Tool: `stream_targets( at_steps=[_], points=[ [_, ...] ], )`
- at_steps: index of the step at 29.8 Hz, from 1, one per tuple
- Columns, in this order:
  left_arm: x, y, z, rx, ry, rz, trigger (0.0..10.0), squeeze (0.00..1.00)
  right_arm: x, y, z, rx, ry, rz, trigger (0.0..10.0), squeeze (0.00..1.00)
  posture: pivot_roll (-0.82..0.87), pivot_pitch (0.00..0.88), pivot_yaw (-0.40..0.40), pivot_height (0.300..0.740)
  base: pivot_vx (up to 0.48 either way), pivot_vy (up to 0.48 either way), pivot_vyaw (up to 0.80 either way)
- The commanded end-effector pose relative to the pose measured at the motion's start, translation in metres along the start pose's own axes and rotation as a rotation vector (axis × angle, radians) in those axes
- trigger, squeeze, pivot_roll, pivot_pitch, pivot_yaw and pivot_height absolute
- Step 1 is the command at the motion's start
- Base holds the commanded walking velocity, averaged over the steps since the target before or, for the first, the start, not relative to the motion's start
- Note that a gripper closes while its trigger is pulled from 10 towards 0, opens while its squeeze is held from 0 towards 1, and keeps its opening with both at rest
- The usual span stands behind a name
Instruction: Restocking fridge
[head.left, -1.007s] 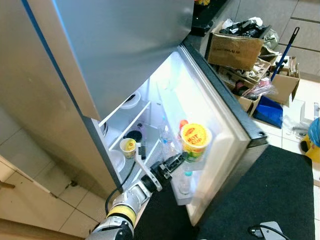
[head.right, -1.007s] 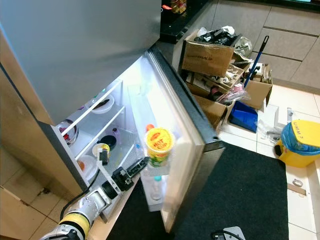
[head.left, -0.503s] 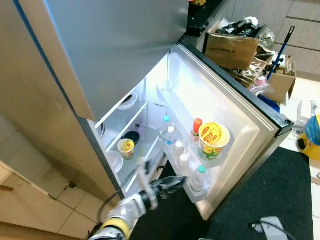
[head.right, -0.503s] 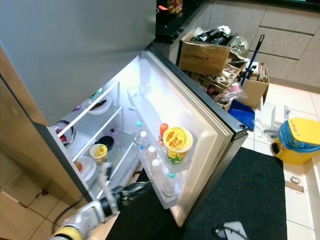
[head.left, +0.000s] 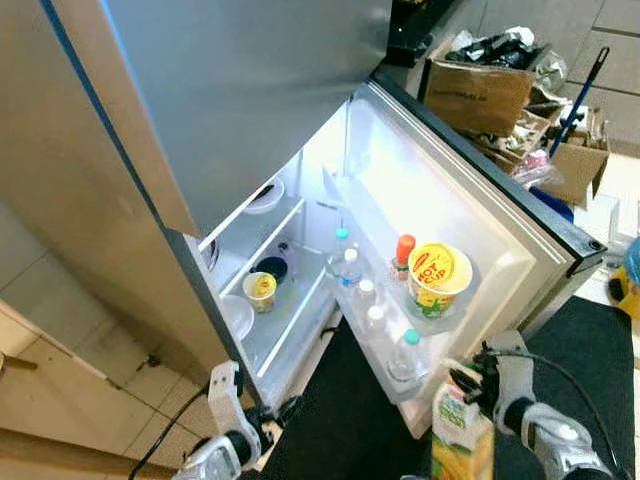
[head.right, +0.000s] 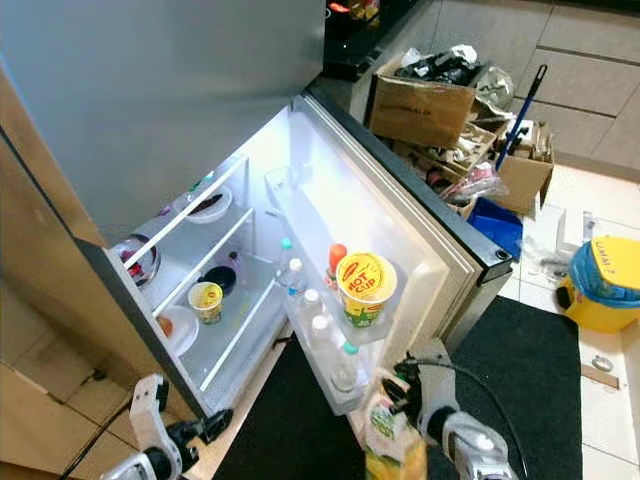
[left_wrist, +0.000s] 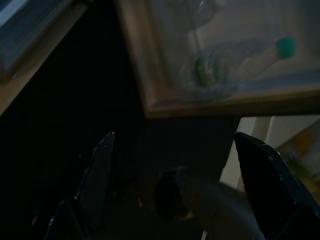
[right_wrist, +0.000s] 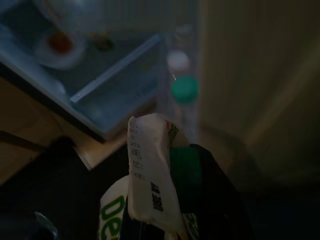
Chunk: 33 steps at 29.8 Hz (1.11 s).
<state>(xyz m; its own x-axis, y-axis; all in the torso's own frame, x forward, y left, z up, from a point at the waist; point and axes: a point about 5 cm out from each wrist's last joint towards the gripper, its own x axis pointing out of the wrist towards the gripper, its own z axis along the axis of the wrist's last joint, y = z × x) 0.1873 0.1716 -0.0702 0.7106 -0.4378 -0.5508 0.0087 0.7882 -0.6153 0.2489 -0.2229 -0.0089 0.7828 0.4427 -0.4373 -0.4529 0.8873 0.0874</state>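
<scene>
- Left eye view: you see the fridge door (head.left: 470, 210) swung wide, its lower door shelf (head.left: 385, 345) already carrying a row of water bottles (head.left: 362, 300), the shelf above it a red-capped bottle (head.left: 403, 256) and a yellow noodle cup (head.left: 438, 278). The juice carton (head.left: 457, 432) is not yet inside; it stands upright in your right gripper (head.left: 478, 385), low and just in front of the door shelf. Judged from this, the restocking is partly done and the carton is left to place.
- Right eye view: your right arm reaches forward from below, wrist bent up, over the black mat (head.right: 540, 390). Your left gripper (head.right: 205, 428) hangs low beside the fridge's bottom edge, arm folded back but moving. Inside, a small yellow cup (head.right: 206, 300) sits on the glass shelf (head.right: 240, 300).
- Left wrist view: your left fingers (left_wrist: 97, 172) stand wide apart with nothing between them; the jaws are open. Beyond them lies the underside of the door shelf.
- Right wrist view: the jaws are clamped on the carton's folded top (right_wrist: 150, 170), with a green-capped bottle (right_wrist: 184, 89) just beyond.
</scene>
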Motion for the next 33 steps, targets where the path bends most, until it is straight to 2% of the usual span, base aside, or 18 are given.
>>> stream_targets(
  at_steps=[1,3,5,6,7,9,12,14,15,19,20,23,26,28,29,30,33],
  points=[
    [-0.011,0.013,-0.01,0.012,0.042,0.065,10.0,0.0,0.007,-0.006,0.031,-0.099,-0.105,0.01,10.0,0.0,-0.05,0.035,0.005,0.74,0.0,0.0,0.0],
    [-0.014,0.015,-0.016,0.012,0.058,0.084,10.0,0.0,0.008,-0.013,0.045,-0.158,-0.138,-0.036,10.0,0.0,-0.05,0.035,0.005,0.74,0.0,0.0,0.0],
    [-0.015,0.016,-0.017,0.013,0.061,0.09,10.0,0.0,0.008,-0.016,0.048,-0.167,-0.144,-0.05,10.0,0.0,-0.05,0.035,0.005,0.74,0.0,0.0,0.0],
    [-0.017,0.018,-0.022,0.015,0.072,0.106,10.0,0.0,0.004,-0.029,0.054,-0.245,-0.118,-0.154,10.0,0.0,-0.05,0.035,0.001,0.74,0.0,0.0,0.0],
    [-0.017,0.018,-0.022,0.015,0.072,0.106,10.0,0.0,0.004,-0.029,0.054,-0.245,-0.118,-0.154,10.0,0.0,-0.05,0.035,0.001,0.74,0.0,0.0,0.0],
    [-0.019,0.019,-0.025,0.015,0.081,0.116,10.0,0.0,-0.004,-0.048,0.064,-0.307,-0.11,-0.302,10.0,0.0,-0.05,0.035,0.001,0.74,0.0,0.0,0.0],
    [-0.02,0.02,-0.026,0.016,0.083,0.121,10.0,0.0,-0.025,-0.078,0.076,-0.348,-0.117,-0.52,10.0,0.0,-0.04,0.034,0.001,0.74,0.0,0.0,0.0],
    [-0.02,0.02,-0.026,0.019,0.085,0.121,10.0,0.0,-0.038,-0.091,0.08,-0.361,-0.114,-0.612,10.0,0.0,-0.04,0.035,0.002,0.74,0.0,0.0,0.0],
    [-0.02,0.02,-0.026,0.019,0.085,0.121,10.0,0.0,-0.038,-0.091,0.08,-0.361,-0.114,-0.612,10.0,0.0,-0.04,0.035,0.002,0.74,0.0,0.0,0.0],
    [-0.02,0.02,-0.026,0.028,0.087,0.118,10.0,0.0,-0.08,-0.127,0.09,-0.388,-0.111,-0.886,10.0,0.0,-0.04,0.035,0.001,0.74,0.0,0.0,0.0],
    [-0.02,0.02,-0.026,0.028,0.087,0.118,10.0,0.0,-0.08,-0.127,0.09,-0.388,-0.111,-0.886,10.0,0.0,-0.04,0.035,0.001,0.74,0.0,0.0,0.0],
    [-0.019,0.019,-0.026,0.034,0.091,0.115,10.0,0.0,-0.096,-0.136,0.087,-0.375,-0.098,-0.951,10.0,0.0,-0.04,0.034,0.002,0.74,0.0,0.0,0.0],
    [-0.019,0.019,-0.026,0.037,0.093,0.114,10.0,0.0,-0.099,-0.137,0.081,-0.356,-0.082,-0.955,10.0,0.0,-0.04,0.034,0.002,0.74,0.0,0.0,0.0],
    [-0.018,0.017,-0.028,0.04,0.097,0.113,10.0,0.0,-0.096,-0.13,0.062,-0.299,-0.044,-0.953,10.0,0.0,-0.04,0.034,0.002,0.74,0.0,0.0,0.0],
    [-0.017,0.016,-0.029,0.056,0.106,0.111,10.0,0.0,-0.09,-0.118,0.033,-0.234,0.029,-0.922,10.0,0.0,-0.05,0.031,-0.001,0.74,0.0,0.0,0.0],
    [-0.017,0.016,-0.029,0.062,0.108,0.11,10.0,0.0,-0.088,-0.112,0.022,-0.218,0.066,-0.909,10.0,0.0,-0.05,0.029,0.0,0.74,0.0,0.0,0.0],
    [-0.017,0.016,-0.03,0.073,0.11,0.114,10.0,0.0,-0.085,-0.102,0.003,-0.182,0.124,-0.883,10.0,0.0,-0.05,0.029,0.0,0.74,0.0,0.0,0.0]
  ],
)
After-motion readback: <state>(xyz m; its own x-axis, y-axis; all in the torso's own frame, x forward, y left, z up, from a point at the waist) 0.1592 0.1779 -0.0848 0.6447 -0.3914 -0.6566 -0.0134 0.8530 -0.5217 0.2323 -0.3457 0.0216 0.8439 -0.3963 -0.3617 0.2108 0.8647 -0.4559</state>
